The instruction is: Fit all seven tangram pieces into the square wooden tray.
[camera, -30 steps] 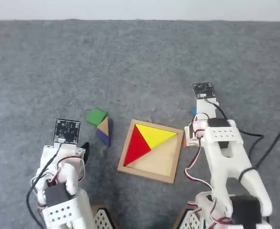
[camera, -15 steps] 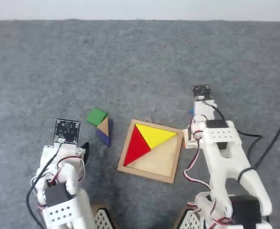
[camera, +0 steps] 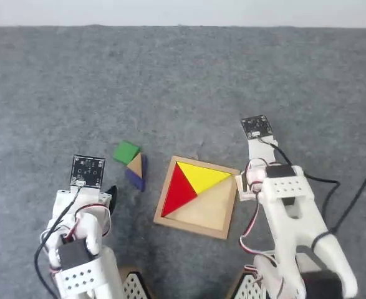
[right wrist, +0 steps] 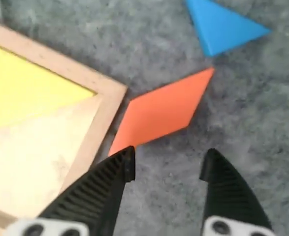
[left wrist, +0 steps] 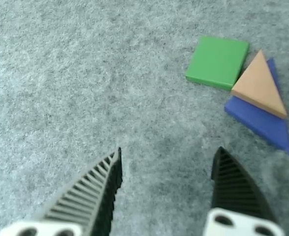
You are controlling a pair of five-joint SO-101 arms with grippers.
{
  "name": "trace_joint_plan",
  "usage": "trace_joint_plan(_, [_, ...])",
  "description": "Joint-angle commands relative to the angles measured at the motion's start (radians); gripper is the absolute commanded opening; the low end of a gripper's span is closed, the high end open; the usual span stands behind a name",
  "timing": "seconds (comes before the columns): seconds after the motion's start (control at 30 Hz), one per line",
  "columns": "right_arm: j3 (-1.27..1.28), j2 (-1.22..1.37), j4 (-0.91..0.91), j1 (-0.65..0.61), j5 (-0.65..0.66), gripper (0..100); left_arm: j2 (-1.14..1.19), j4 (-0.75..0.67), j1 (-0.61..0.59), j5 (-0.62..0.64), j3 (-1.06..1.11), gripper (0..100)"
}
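Now the right jaws hang released over the flat orange parallelogram piece [right wrist: 161,110], lying on the grey bench [right wrist: 262,123] just beside the square wooden tray [right wrist: 105,91] — I would centre on it and close across its narrow width. Meanwhile the left jaws are released too — near the green square piece [left wrist: 217,62].

No word, number or sign could be read anywhere. The left arm's black board [camera: 87,170] and the right arm's black board [camera: 257,126] carried pale specks too small to make out. The wooden tray [camera: 190,227] showed only bare wood on its rim.
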Motion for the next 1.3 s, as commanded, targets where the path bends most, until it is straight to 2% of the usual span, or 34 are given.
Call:
trace_joint_plan(0.0, [0.000, -0.085, 0.008, 0.007, 0.051, 21.6, 0.005, -0.003, 0.002, -0.011, -0.007, 28])
trace_joint_plan(0.4, [0.011, -0.077, -0.024, 0.015, 0.055, 21.4, 0.005, -0.003, 0.002, -0.011, -0.007, 28])
trace_joint_plan(0.5, [-0.034, -0.010, -0.036, 0.015, 0.015, 21.5, 0.005, -0.003, 0.002, -0.011, -0.007, 28])
trace_joint_plan(0.9, [-0.264, 0.367, -0.099, 0.007, 0.005, 21.3, 0.005, -0.003, 0.002, -0.011, -0.007, 28])
trace_joint_plan(1.27, [-0.356, 0.401, -0.087, 0.013, -0.012, 21.3, 0.005, -0.003, 0.002, -0.011, -0.007, 28])
